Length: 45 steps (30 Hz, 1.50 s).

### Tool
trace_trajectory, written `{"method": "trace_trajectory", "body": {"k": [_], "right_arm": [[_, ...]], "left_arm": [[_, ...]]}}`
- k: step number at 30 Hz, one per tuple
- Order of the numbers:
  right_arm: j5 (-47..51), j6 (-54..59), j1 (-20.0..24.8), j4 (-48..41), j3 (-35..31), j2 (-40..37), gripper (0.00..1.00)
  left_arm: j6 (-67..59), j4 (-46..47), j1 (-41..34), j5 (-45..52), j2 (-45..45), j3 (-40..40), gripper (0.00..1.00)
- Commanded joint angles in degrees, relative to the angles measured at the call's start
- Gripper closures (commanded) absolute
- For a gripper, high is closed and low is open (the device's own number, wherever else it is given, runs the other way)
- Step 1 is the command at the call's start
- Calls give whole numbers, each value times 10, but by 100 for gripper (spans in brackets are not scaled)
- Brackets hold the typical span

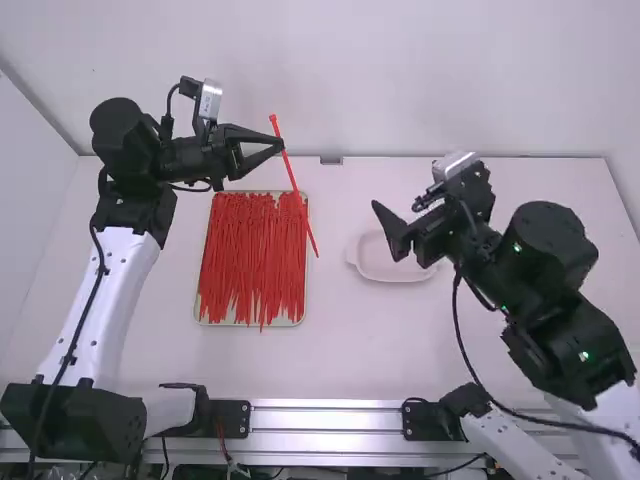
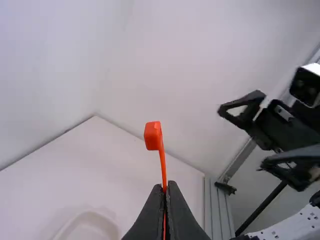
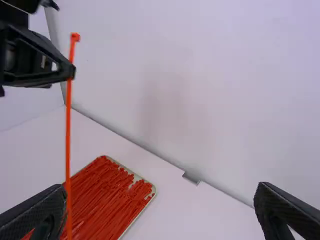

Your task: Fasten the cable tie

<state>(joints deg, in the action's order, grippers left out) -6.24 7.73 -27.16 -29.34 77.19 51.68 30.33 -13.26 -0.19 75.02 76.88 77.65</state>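
Observation:
My left gripper (image 1: 276, 148) is raised above the far edge of the tray (image 1: 207, 315) and is shut on a single red cable tie (image 1: 297, 190). The tie's head (image 2: 153, 135) sticks up past the closed fingertips; its tail hangs down over the pile of red ties (image 1: 250, 255). In the right wrist view the same cable tie (image 3: 68, 135) runs upright past the left gripper (image 3: 70, 72). My right gripper (image 1: 390, 228) stands open over the white bowl (image 1: 375, 262), its fingers (image 3: 285, 210) wide apart with nothing between them.
The tray of several red ties lies left of the table's middle, the white bowl to its right. Bare white table spreads in front of both. A wall bounds the far side, and an aluminium rail (image 1: 330, 415) runs along the near edge.

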Motion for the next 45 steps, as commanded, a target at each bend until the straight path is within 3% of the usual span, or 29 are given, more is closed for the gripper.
{"method": "trace_trajectory", "body": {"k": [1,8,20,29,35,41,45], "right_arm": [[-78,-2,31,7,18,12,0],[-241,-1,134,11,18,64,0],[-563,75,236,19,18,171,0],[-740,153,252,-1,17,244,0],[-757,201,249,-50,17,278,0],[-781,334,223,-150,13,294,2],[-782,363,193,-161,-1,294,3]], "left_arm": [[-7,-2,2,10,1,14,99],[-16,-7,1,6,2,4,99],[-67,-3,1,35,2,-8,99],[-102,-3,-22,64,3,-12,99],[-109,-12,-54,60,14,-12,99],[-109,-30,-73,59,47,-12,99],[-101,-49,-80,50,65,-12,99]]}}
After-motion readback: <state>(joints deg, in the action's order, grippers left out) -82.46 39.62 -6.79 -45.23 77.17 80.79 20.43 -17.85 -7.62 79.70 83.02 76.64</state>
